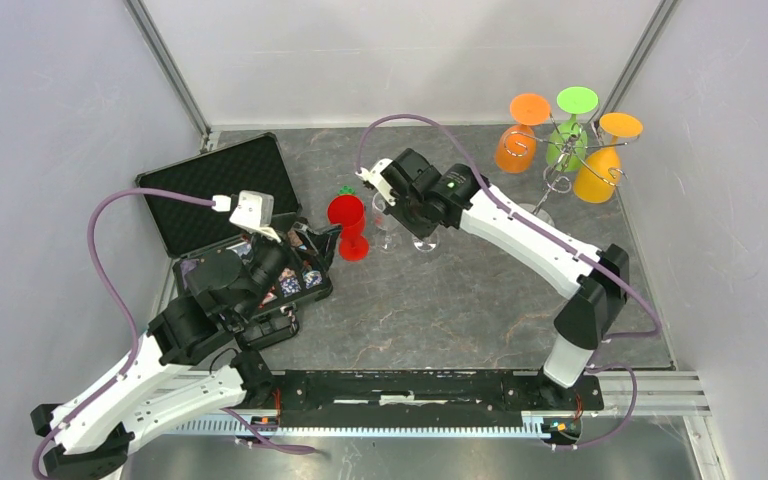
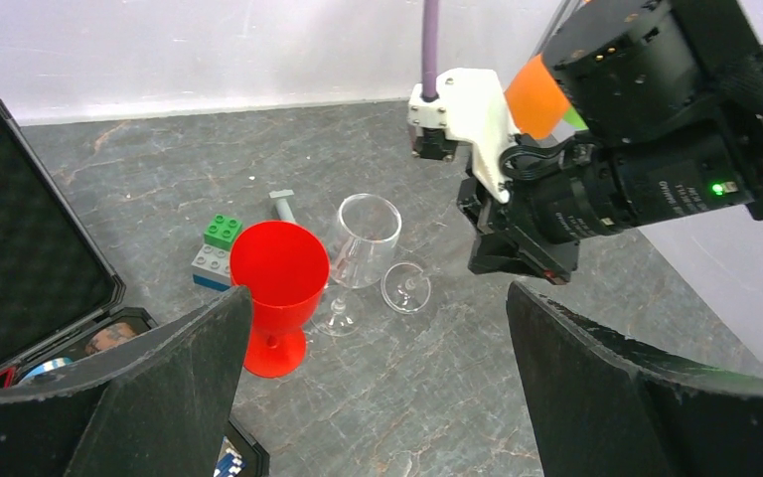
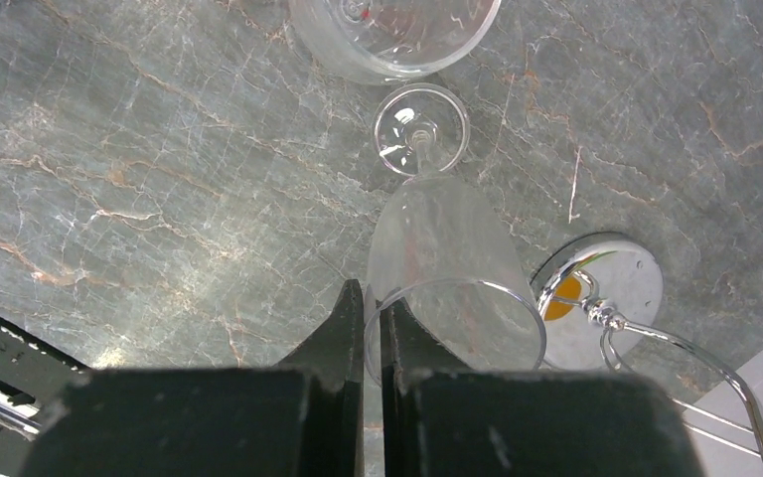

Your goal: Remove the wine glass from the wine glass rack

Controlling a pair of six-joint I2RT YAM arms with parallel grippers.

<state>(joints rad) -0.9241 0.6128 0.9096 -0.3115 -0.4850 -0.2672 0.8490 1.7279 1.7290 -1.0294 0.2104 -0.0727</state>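
The wine glass rack [image 1: 558, 172], a silver wire stand, is at the back right. An orange glass [image 1: 516, 140], a green glass [image 1: 570, 128] and a yellow-orange glass [image 1: 600, 170] hang on it upside down. My right gripper [image 3: 372, 298] is shut on the rim of a clear wine glass [image 3: 437, 248], one finger inside the bowl and one outside. The glass's foot [image 2: 405, 288] is at the tabletop; contact cannot be told. Beside it stand another clear glass [image 2: 368, 231] and a red glass [image 2: 278, 273]. My left gripper [image 2: 378, 298] is open and empty, facing these glasses from the near left.
An open black foam-lined case [image 1: 218, 188] lies at the left under the left arm. Small toy bricks [image 2: 217, 248] and a bolt [image 2: 283, 206] sit behind the red glass. The rack's shiny round base [image 3: 611, 288] is close to the held glass. Walls enclose the table.
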